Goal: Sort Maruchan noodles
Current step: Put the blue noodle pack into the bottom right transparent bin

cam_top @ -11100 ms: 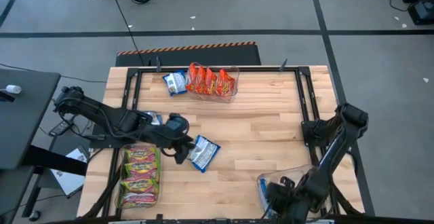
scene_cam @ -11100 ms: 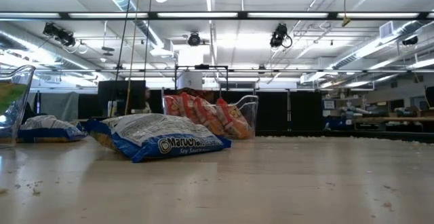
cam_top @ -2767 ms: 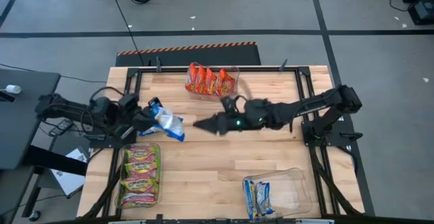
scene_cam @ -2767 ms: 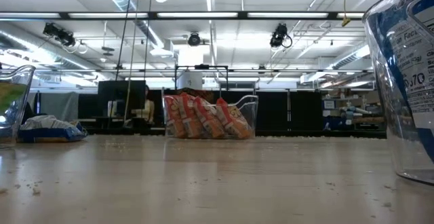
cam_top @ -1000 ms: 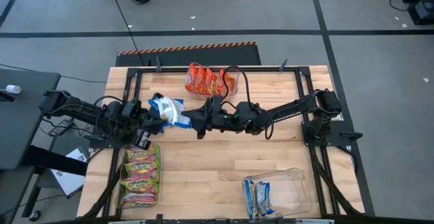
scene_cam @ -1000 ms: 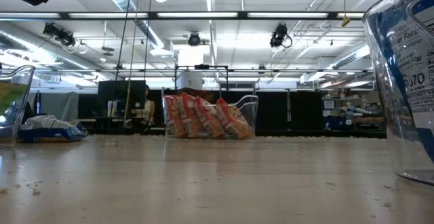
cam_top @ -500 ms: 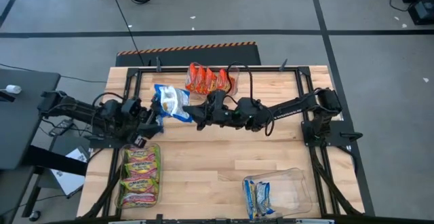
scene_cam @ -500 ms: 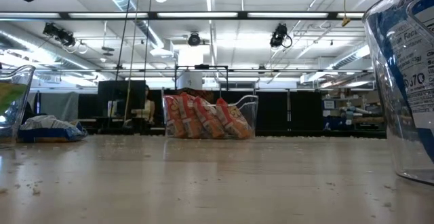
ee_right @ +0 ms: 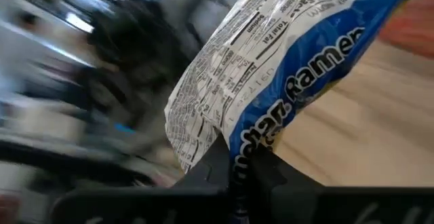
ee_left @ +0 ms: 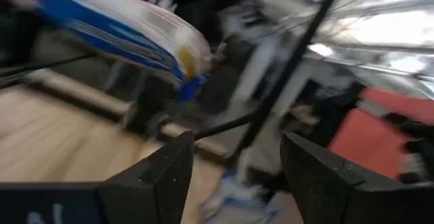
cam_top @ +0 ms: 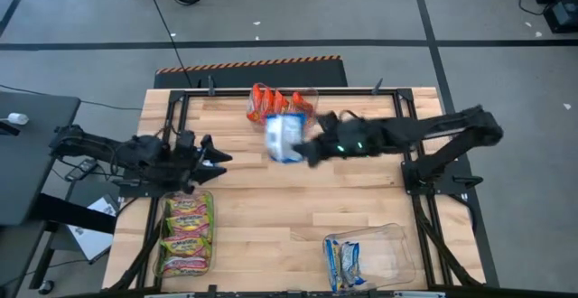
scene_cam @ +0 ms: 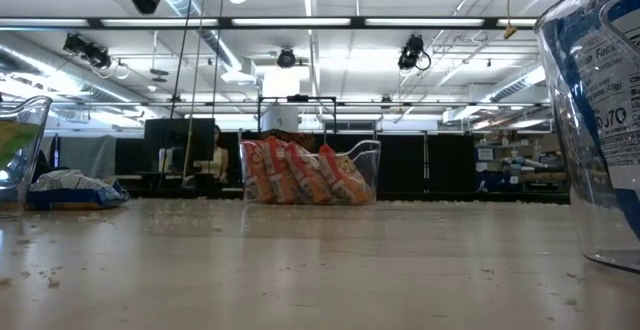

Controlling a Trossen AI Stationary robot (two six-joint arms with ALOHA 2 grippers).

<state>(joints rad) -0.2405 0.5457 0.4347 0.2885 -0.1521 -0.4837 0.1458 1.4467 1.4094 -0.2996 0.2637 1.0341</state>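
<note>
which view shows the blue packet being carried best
The right wrist view: the blue packet fills it, pinched in the right pincer, print readable. The high view shows it small, left of that pincer. The left wrist view blurs it; the low view misses it.

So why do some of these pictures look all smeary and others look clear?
Left wrist view: heavy motion smear, the blue packet streaked, though the left gripper fingers look sharp. Right wrist view: background smeared, yet the print on the packet pinched in the right gripper is readable. High view: crisp, only the packet and the right gripper blurred. Low view: clear, with bright ceiling lights and a curved bin wall bending its contents.
</note>
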